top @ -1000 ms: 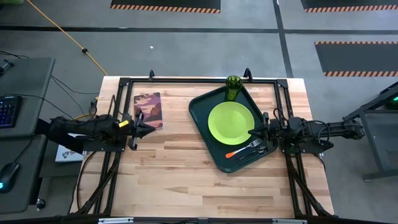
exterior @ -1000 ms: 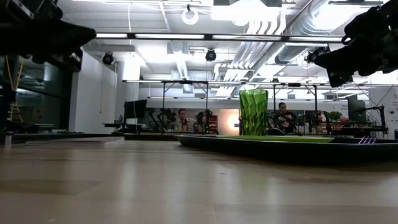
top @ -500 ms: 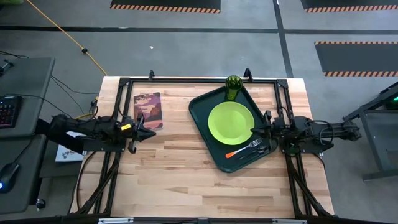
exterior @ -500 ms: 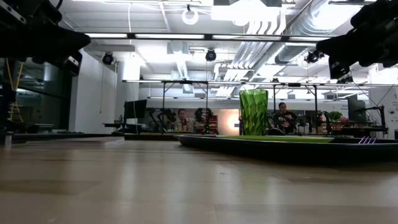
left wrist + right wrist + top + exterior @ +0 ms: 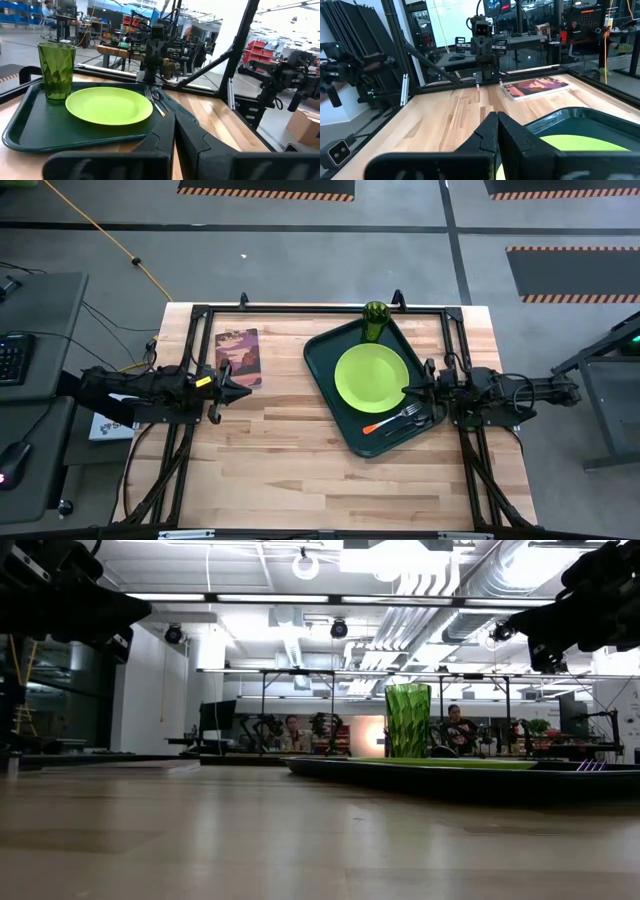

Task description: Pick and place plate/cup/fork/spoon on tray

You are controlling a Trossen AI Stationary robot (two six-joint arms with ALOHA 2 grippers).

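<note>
- The tray lies angled on the counter's right half, carrying plate, cup, fork and spoon.
- The plate lies flat at its middle.
- The cup stands upright in its far corner.
- The fork lies just beside the plate; the spoon is alongside the tines.
- The right pincer, pressed together, hovers at the plate's edge.
- The left pincer, pressed together, waits beside a maroon book.

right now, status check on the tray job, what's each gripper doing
Left gripper shut, empty, beside the picture book. Right gripper shut, empty, at the tray edge. Plate, cup, fork and spoon on tray. Nothing in the way.
</note>
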